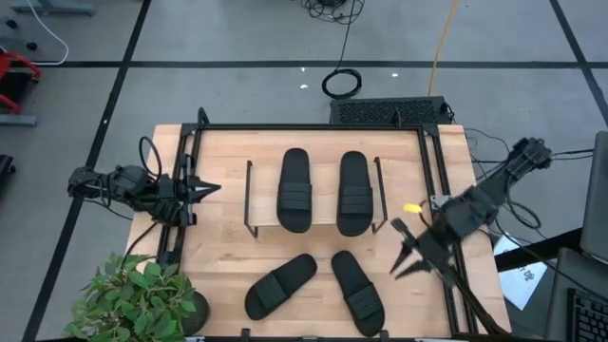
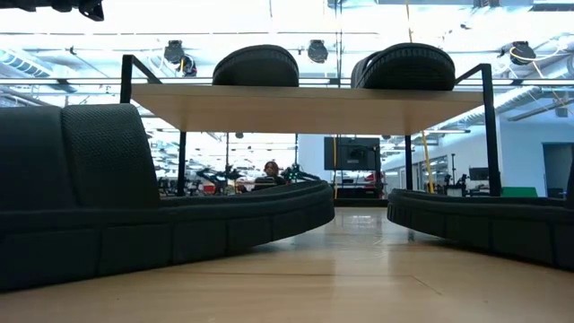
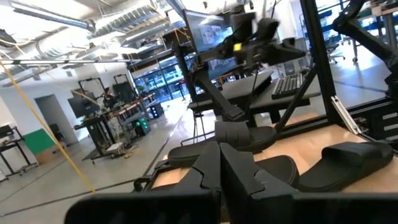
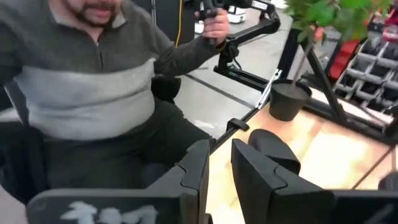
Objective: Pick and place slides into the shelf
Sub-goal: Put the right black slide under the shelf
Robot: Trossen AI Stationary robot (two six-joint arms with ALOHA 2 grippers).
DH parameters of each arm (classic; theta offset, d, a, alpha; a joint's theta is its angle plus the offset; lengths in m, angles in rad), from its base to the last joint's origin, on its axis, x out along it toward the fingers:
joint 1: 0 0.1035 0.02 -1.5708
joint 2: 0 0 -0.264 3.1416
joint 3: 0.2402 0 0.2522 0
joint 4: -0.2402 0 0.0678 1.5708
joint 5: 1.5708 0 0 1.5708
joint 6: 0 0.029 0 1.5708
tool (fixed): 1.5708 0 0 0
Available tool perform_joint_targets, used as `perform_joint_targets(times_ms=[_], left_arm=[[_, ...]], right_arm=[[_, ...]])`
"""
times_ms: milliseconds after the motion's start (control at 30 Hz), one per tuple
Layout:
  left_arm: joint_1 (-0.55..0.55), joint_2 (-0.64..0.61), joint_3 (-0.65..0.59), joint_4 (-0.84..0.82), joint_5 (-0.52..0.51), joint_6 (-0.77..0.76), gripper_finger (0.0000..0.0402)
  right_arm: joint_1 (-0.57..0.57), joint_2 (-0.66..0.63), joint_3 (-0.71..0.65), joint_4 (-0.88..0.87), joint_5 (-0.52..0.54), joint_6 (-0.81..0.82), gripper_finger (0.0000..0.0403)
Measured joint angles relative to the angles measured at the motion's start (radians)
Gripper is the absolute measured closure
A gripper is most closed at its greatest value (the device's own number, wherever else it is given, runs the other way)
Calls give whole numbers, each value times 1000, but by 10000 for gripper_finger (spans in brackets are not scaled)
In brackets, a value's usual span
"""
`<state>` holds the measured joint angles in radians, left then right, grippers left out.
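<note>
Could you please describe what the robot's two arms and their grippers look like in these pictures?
Both arms are dark, near-black jointed links with black cables trailing from them. The left gripper ends in two slim, pointed black fingers; in the left wrist view its fingers look blocky and angular. The right gripper has the same two tapering black fingers, with a small yellow marking near its wrist.

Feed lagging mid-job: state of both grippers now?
Left gripper: shut, holding nothing.
Right gripper: open, holding nothing, beside the slides.

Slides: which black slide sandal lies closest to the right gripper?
The black slide sandal on the bare table, right of the lower pair, just beside the right gripper; the other three lie farther left or up on the shelf.
</note>
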<state>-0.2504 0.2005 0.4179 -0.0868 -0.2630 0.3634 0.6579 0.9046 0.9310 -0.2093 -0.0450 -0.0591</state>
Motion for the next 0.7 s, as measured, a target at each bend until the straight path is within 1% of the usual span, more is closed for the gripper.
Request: perform_joint_targets(times_ms=[100, 200, 300, 367, 467, 700], left_arm=[[0, 0, 0, 0, 0, -2, 401], [0, 0, 0, 0, 0, -6, 401], [0, 0, 0, 2, 0, -6, 401], [0, 0, 0, 2, 0, -7, 401], [0, 0, 0, 4, -1, -7, 401], [0, 0, 0, 24, -10, -14, 401]], right_arm=[[142, 66, 67, -30, 183, -23, 341], [262, 122, 92, -42, 377, -46, 341], [336, 170, 92, -47, 539, -15, 341], [367, 210, 92, -45, 622, 27, 341], [390, 279, 92, -49, 673, 87, 341], [391, 408, 92, -45, 676, 216, 341]])
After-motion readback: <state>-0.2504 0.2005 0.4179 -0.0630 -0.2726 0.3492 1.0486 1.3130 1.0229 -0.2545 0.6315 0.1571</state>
